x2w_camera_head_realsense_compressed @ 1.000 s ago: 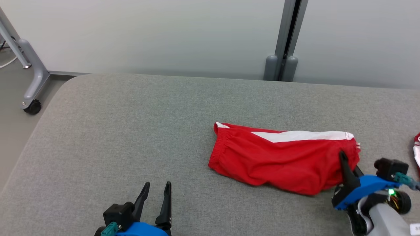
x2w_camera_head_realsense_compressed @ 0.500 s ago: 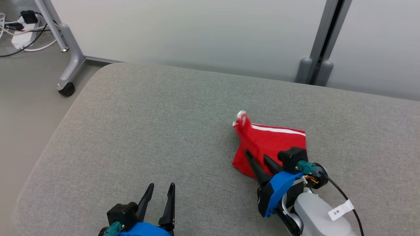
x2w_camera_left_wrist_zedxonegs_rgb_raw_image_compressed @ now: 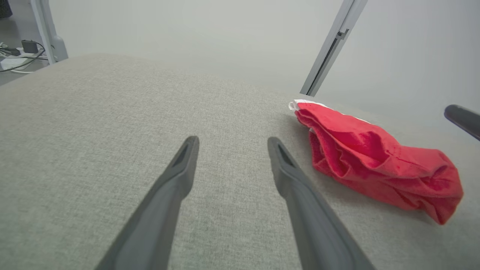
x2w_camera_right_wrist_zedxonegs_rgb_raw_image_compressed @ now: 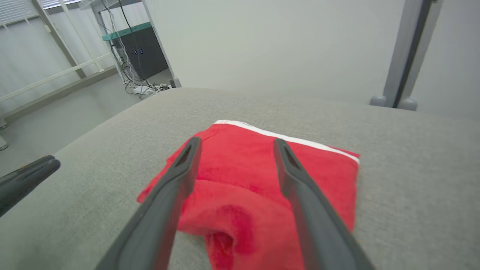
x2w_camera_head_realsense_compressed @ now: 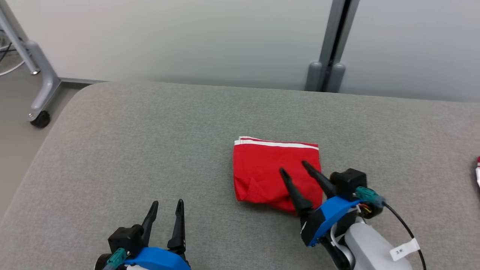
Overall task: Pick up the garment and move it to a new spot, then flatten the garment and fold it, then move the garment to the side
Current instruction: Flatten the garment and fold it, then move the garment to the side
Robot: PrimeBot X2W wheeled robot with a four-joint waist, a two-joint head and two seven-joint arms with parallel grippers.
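Observation:
The garment (x2w_camera_head_realsense_compressed: 270, 170) is a pair of red shorts with a white stripe, folded in half into a squarish bundle on the grey padded table (x2w_camera_head_realsense_compressed: 150, 142). Its near edge is rumpled. My right gripper (x2w_camera_head_realsense_compressed: 294, 168) hovers open over the garment's near right part, nothing between its fingers. In the right wrist view the garment (x2w_camera_right_wrist_zedxonegs_rgb_raw_image_compressed: 243, 168) lies under and between the spread fingers (x2w_camera_right_wrist_zedxonegs_rgb_raw_image_compressed: 176, 180). My left gripper (x2w_camera_head_realsense_compressed: 167, 204) stands open at the lower left, well apart from the garment. The left wrist view has the garment (x2w_camera_left_wrist_zedxonegs_rgb_raw_image_compressed: 375, 157) to the right of the open left gripper (x2w_camera_left_wrist_zedxonegs_rgb_raw_image_compressed: 232, 140).
A grey post (x2w_camera_head_realsense_compressed: 332, 45) stands against the pale wall behind the table. A wheeled frame leg (x2w_camera_head_realsense_compressed: 39, 90) stands on the floor at the far left. A bit of another red and white cloth (x2w_camera_head_realsense_compressed: 477, 170) shows at the right edge.
My right gripper carried the shorts' right end over to the left, folding them in half, then opened and let go. The head camera swung between frames. The left gripper stayed put.

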